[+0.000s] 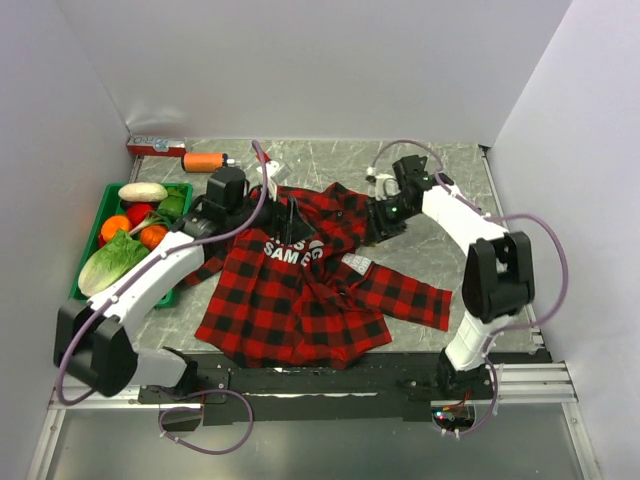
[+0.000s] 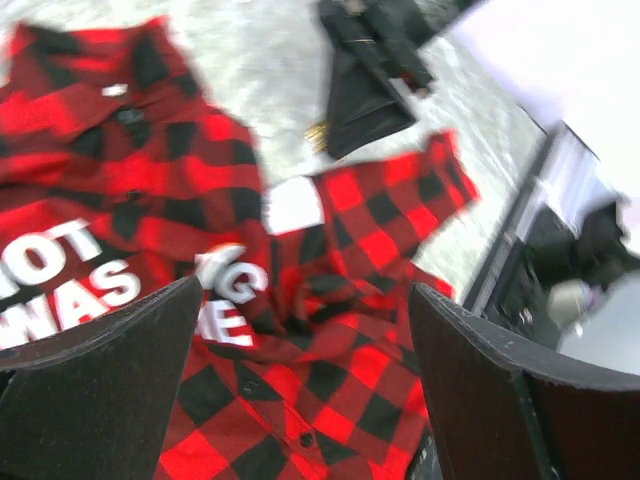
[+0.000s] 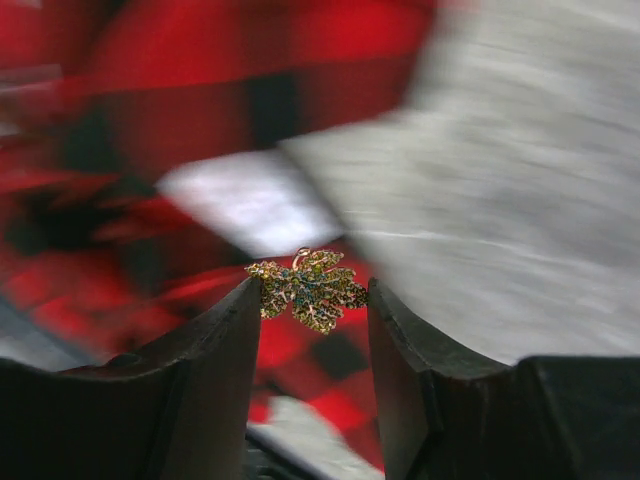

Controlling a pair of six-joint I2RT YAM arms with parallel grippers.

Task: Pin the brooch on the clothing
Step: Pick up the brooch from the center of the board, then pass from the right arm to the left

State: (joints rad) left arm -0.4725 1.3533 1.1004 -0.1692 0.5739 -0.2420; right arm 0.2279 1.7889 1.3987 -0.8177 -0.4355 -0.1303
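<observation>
The clothing [image 1: 300, 290], a red-and-black plaid shirt with white lettering, lies spread across the middle of the table. My left gripper [image 2: 305, 370] hangs open above its button placket [image 2: 300, 400], near the lettering, with nothing between the fingers. A gold leaf-shaped brooch [image 3: 308, 288] with green stones is pinched between the fingertips of my right gripper [image 3: 312, 292], held above the shirt's right edge [image 3: 300, 350] and the grey table. In the top view the right gripper [image 1: 378, 222] is at the shirt's upper right shoulder; the left gripper [image 1: 282, 222] is over the collar.
A green tray [image 1: 88, 258] of vegetables and fruit stands at the left. An orange bottle [image 1: 203, 161] and a red box [image 1: 155, 147] lie at the back wall. Walls close in the left, back and right sides. Cables loop over both arms.
</observation>
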